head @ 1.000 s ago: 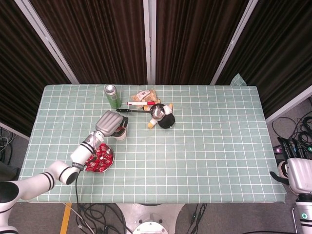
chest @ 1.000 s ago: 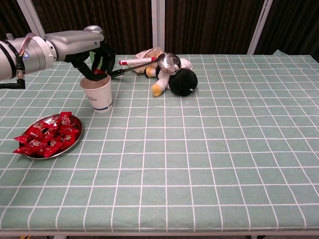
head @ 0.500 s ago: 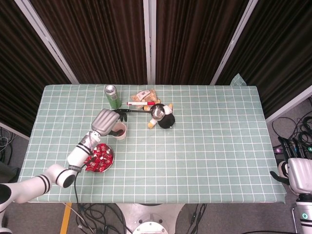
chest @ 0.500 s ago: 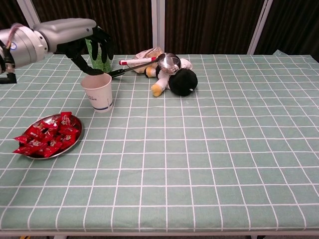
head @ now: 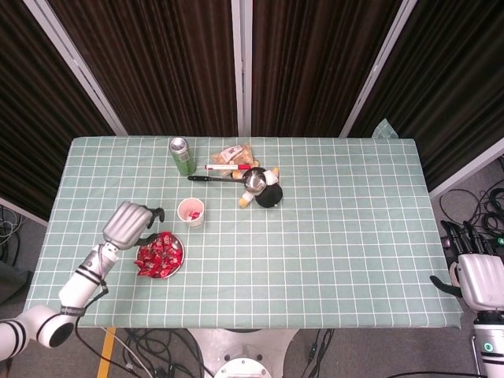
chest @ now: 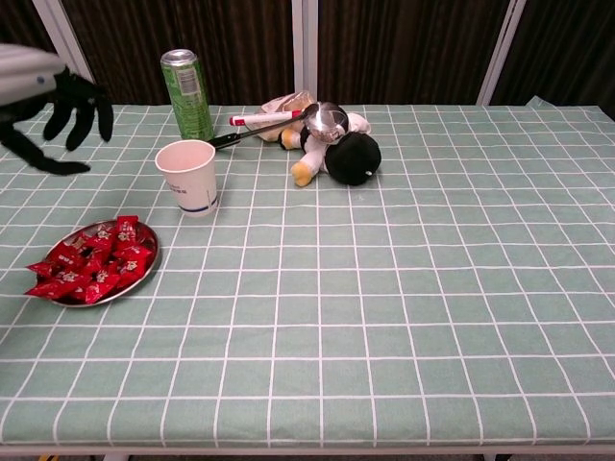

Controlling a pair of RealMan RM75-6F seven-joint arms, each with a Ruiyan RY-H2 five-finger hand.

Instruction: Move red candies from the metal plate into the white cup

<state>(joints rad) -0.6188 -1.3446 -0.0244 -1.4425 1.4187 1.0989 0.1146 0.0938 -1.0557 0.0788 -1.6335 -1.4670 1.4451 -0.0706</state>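
Note:
A round metal plate [head: 178,261] [chest: 147,272] piled with several red candies [head: 159,253] [chest: 91,261] sits near the table's front left. Behind it stands the white paper cup [head: 191,211] [chest: 188,177], upright, with a red candy showing inside in the head view. My left hand [head: 131,223] [chest: 50,106] hangs open above the table, left of the cup and behind-left of the plate, fingers spread and holding nothing. My right hand [head: 479,277] rests off the table's right front corner, its fingers not clearly shown.
A green can [head: 182,155] [chest: 187,94] stands behind the cup. A black-handled metal ladle [head: 253,180] [chest: 325,119], a red marker [head: 227,167] [chest: 261,118], a snack bag [head: 234,153] and a black-and-white plush toy [head: 266,191] [chest: 348,154] lie at centre back.
My left hand has drawn back from over the cup, moving left and toward the table's front. It now hangs beside the plate with nothing in it. A candy lies in the cup.

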